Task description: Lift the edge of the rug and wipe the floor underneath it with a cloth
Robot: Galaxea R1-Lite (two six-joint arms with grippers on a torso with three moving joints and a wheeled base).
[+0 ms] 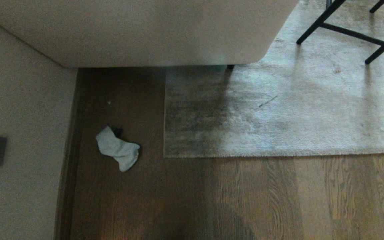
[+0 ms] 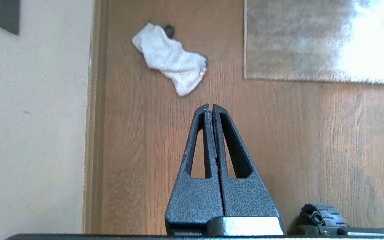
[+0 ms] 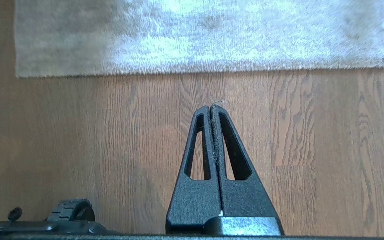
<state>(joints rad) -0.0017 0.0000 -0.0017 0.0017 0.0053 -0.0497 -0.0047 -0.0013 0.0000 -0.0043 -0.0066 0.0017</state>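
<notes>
The rug edge [image 1: 278, 155] runs straight across the brown wood floor [image 1: 212, 200] and ends in a square corner [image 1: 165, 156]. It lies flat. The cloth [image 1: 118, 148], a small crumpled pale rag, rests on the floor to the left of that corner, near the wall. Neither arm shows in the head view. My left gripper [image 2: 210, 106] hangs shut and empty above the floor, with the cloth [image 2: 172, 58] ahead of its tips and the rug corner [image 2: 245, 77] off to one side. My right gripper [image 3: 211, 106] is shut and empty too, short of the rug edge [image 3: 212, 70].
A white sofa [image 1: 145, 30] overhangs the far end of the rug. The pale wall [image 1: 18, 110] and its baseboard [image 1: 70, 150] close the left side. Black furniture legs [image 1: 345, 31] stand on the rug at the far right. A base wheel [image 2: 318, 216] shows low beside the left gripper.
</notes>
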